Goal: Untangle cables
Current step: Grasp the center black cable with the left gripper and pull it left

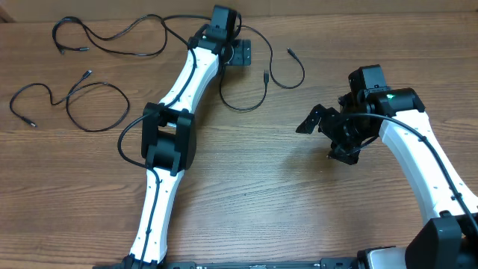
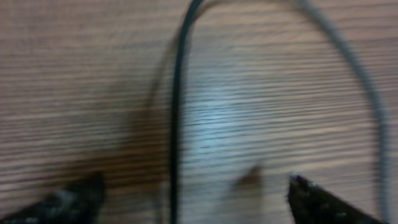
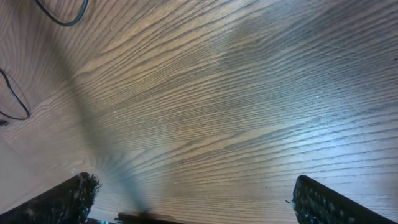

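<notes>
Your left end effector (image 2: 193, 199) is released, one cable (image 2: 176, 124) running between its fingers (image 2: 69, 203).
Your right end effector (image 3: 193, 196) hangs spread open over the tabletop (image 3: 224, 106), clear of that cable.

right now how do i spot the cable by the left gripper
Follow the left arm to its gripper near the far edge. The cable loops just right of it, the only one on that side; the other two lie left of the arm.

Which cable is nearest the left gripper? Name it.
The rightmost cable, looping right beside the left gripper; the top-left cable and left cable lie farther left.
</notes>
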